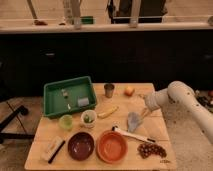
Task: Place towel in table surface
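Note:
The towel (133,121) is a small grey cloth, bunched up, at the right-middle of the wooden table (150,92). Its lower end touches or nearly touches the tabletop. My gripper (143,113) reaches in from the right on the white arm (175,95). It sits just above and to the right of the towel and is shut on the towel's upper edge.
A green tray (52,92) with small items stands at back left. A metal cup (108,90), an apple (129,90), a banana (108,112), a green cup (65,122), a white cup (88,119), a brown bowl (81,145), an orange bowl (112,146), a white utensil (132,135), grapes (151,149) and a sponge with a brush (52,148) are also there.

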Available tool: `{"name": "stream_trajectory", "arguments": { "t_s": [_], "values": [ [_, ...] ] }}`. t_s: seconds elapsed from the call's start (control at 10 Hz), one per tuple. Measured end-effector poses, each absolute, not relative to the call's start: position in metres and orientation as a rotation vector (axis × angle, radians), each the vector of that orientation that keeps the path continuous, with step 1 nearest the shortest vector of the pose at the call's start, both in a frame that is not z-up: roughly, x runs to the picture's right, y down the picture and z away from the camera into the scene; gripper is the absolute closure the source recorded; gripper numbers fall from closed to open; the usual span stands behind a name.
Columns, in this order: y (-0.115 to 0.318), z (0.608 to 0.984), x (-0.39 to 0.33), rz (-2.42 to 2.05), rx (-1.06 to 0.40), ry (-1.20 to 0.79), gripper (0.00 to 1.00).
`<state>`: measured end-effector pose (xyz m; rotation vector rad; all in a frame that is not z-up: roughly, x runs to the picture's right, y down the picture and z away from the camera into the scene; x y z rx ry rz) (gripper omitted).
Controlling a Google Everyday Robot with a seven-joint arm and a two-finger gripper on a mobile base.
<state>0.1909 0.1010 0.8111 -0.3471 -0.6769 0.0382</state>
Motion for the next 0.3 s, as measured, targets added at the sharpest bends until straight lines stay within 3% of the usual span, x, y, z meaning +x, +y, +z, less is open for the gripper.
{"name": "stream_trajectory", "arguments": {
  "t_s": [0.3],
  "values": [
    [0.1019, 0.8143, 0.1965, 0.043, -0.367, -0.665, 0.20]
  ]
}}
